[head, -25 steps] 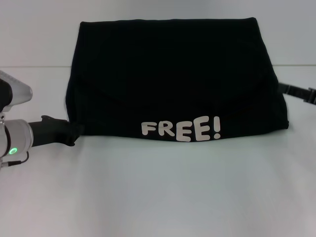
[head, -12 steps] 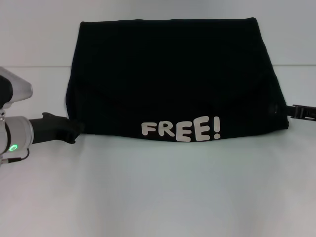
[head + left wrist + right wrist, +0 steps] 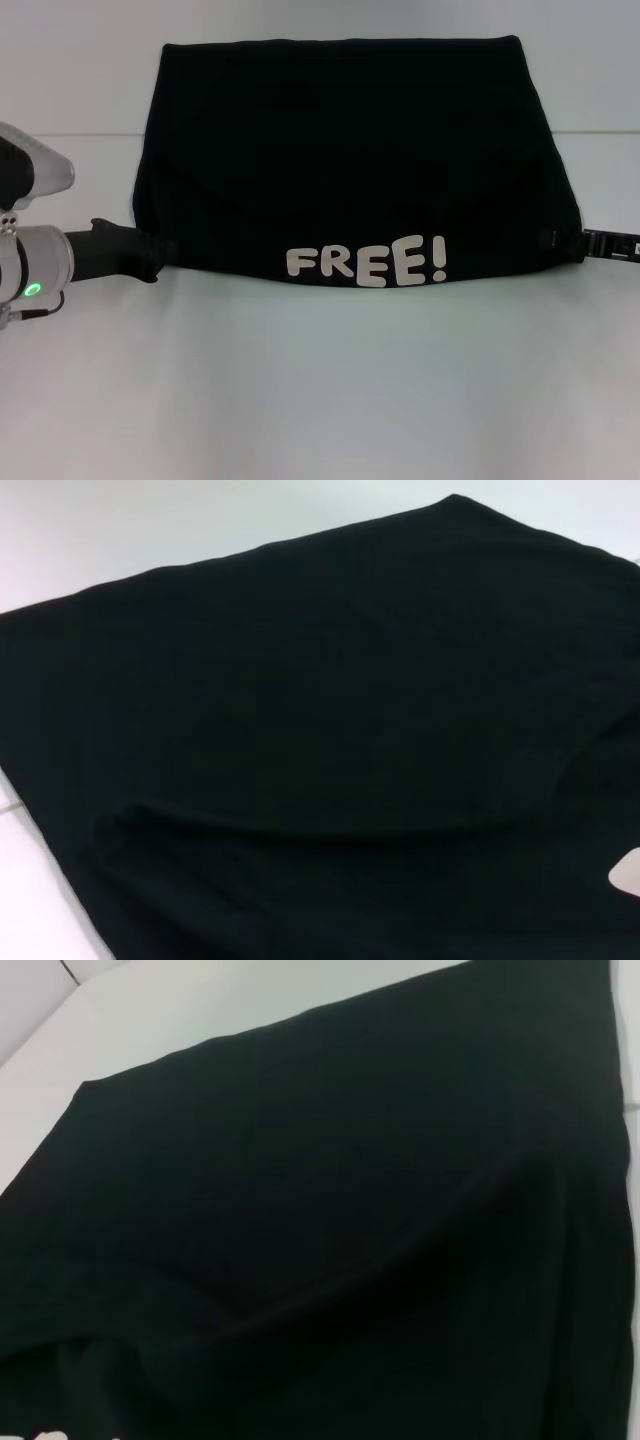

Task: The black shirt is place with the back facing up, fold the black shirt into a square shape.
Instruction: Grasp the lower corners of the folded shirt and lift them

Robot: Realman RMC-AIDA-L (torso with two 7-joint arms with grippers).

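Head view first: the black shirt (image 3: 350, 160) lies flat in the middle of the white table (image 3: 320, 390), already folded into a wide, roughly rectangular bundle. Its far edge is straight and narrower than its near edge, and both side edges slant outward toward the camera. White block lettering (image 3: 366, 264) reading "FREE!" sits along the near edge, a little right of centre. A faint curved fold line crosses the upper layer from the left side toward the right.

At the shirt's near left corner, the left gripper (image 3: 152, 262) reaches in from the left, low over the table, its black tip touching or slipped just under the fabric edge; how far its pincer is spread cannot be told from here. Behind it, the silver wrist carries a small lit green indicator light (image 3: 34, 290).

At the shirt's near right corner, the right gripper (image 3: 590, 241) comes in from the right edge, its dark tip meeting the cloth; its pincer's spread cannot be told either.

Left wrist view shows only black cloth with a soft ridge across it, plus a sliver of white table. Right wrist view is likewise filled with the dark fabric and its shallow creases.
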